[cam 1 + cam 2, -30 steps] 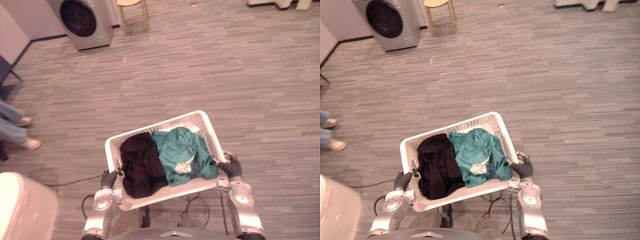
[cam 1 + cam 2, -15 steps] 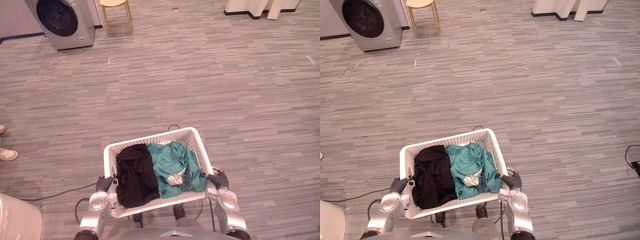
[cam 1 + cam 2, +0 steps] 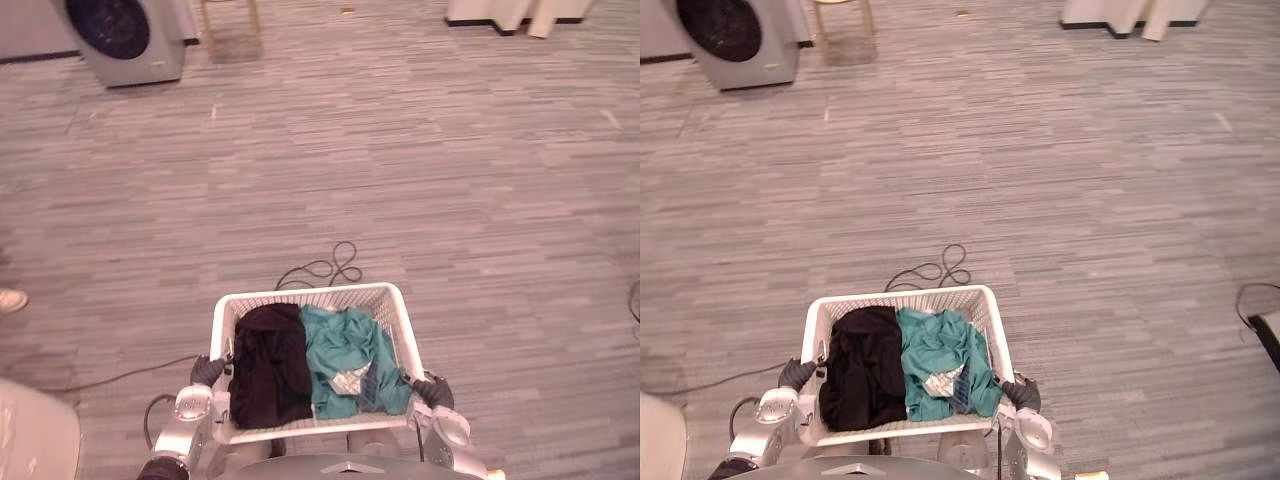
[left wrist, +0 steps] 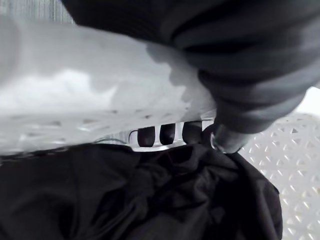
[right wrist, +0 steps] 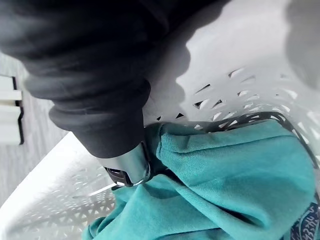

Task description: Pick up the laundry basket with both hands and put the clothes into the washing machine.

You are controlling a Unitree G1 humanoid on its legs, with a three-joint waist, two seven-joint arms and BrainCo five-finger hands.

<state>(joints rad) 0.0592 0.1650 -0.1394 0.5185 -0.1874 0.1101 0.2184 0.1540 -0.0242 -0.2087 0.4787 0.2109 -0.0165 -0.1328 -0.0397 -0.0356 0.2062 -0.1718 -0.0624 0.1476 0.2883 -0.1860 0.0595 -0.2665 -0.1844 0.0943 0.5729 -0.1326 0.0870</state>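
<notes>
At lower centre, laundry basket (image 3: 312, 297) with black garment (image 3: 268, 365) and teal garment (image 3: 350, 358). Curled fingers of the left hand (image 3: 207, 369) and right hand (image 3: 432, 390) grip its side rims; washing machine (image 3: 128, 38) at upper left.

**Around the room: floor, furniture and a shoe**

A grey wood-plank floor (image 3: 450, 180) runs across the whole scene. At its far edge stand the pale wooden legs of a stool (image 3: 867, 14), and further to the right the white base of a piece of furniture (image 3: 500, 12). A small tan scrap (image 3: 962, 13) lies between them. A person's light shoe (image 3: 10, 299) shows at the left edge. A white rounded object (image 3: 35, 435) sits in the near left corner.
</notes>
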